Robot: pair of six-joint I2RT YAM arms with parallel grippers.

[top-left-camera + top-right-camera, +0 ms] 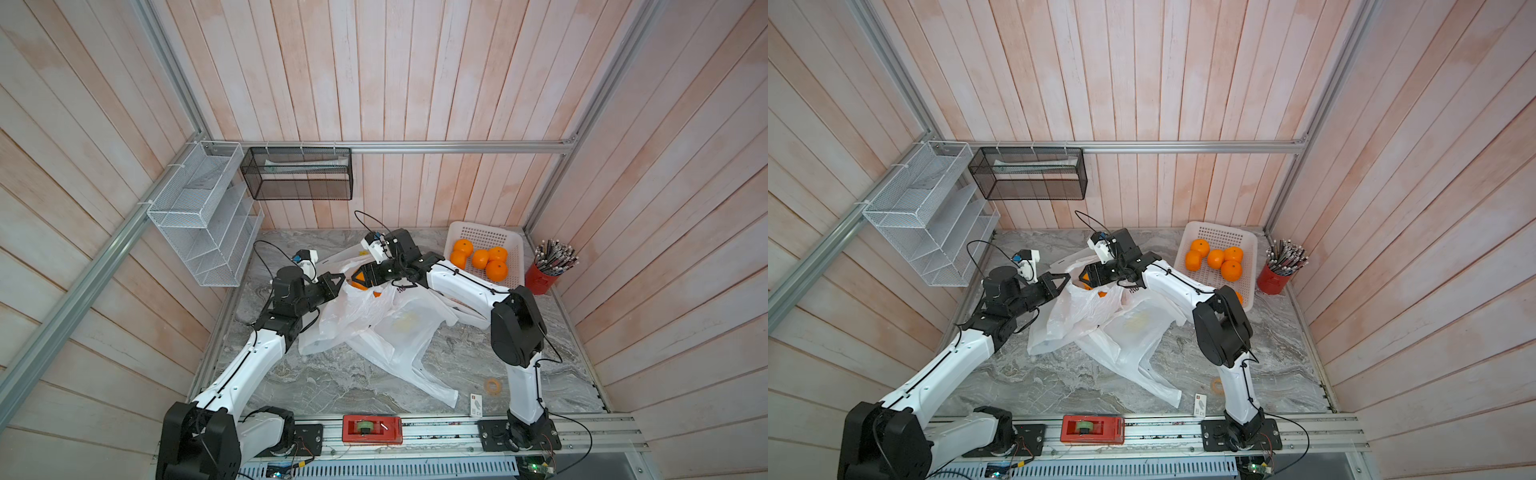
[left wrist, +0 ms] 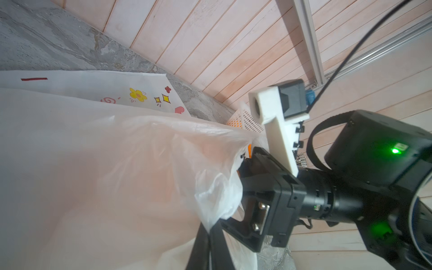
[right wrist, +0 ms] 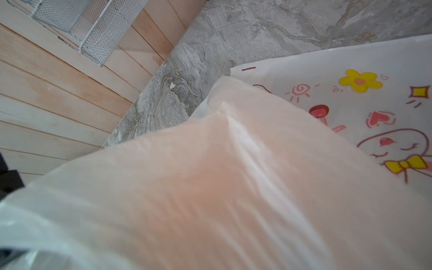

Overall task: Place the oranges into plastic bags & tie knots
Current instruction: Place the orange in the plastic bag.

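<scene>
Along the near edge of the bench (image 1: 316,386), grey veined marble, runs a ribbed aluminium rail (image 1: 457,428) carrying a boxy red tape dispenser (image 1: 372,429). A small white card (image 1: 476,404) and a flat ring of tape (image 1: 493,385) lie near the near right corner.

Mid-bench, one thin translucent flat bag (image 1: 399,345) sprawls with its handle strips trailing toward the near edge. Beside it, toward the left edge, the crumpled bag (image 1: 353,311) bulges. The left gripper (image 1: 338,283) has its black fingers (image 2: 205,245) pressed together on a pinch of this bag's film, holding the rim up.

The right gripper (image 1: 358,277) reaches into the bag's mouth from the opposite side. Its fingers stand wide apart with a glossy round orange (image 1: 358,284) between them; whether they press on it I cannot tell. A second orange (image 1: 377,294) shows just inside the rim.

Behind both, a smooth printed bag (image 2: 93,86) lies flat, showing a yellow flower and red hearts.

At the far right corner sits a white perforated basket (image 1: 486,235) holding at least six loose oranges (image 1: 480,258), with a red cup (image 1: 540,282) of pencils touching its side.
</scene>
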